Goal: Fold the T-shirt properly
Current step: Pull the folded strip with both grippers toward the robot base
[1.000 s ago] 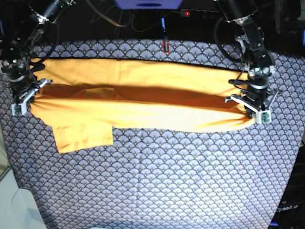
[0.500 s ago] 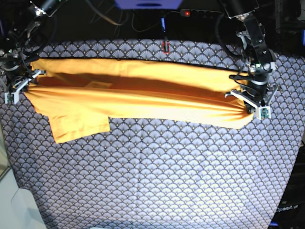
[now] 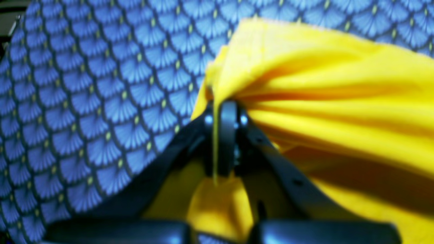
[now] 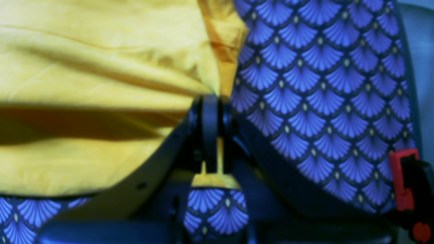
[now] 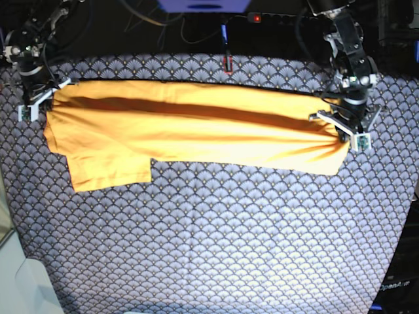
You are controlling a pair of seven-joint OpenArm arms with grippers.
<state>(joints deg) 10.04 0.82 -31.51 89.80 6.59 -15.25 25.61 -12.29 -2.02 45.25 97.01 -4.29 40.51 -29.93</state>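
Patterned cloth covers your bench (image 5: 209,248); both hands, left (image 5: 347,139) and right (image 5: 40,98), pinch the shirt (image 5: 190,131) ends. Only your overhead view shows its sleeve.

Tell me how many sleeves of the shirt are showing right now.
1: a sleeve hangs from the T-shirt toward the base view's lower left. The other may be folded under.
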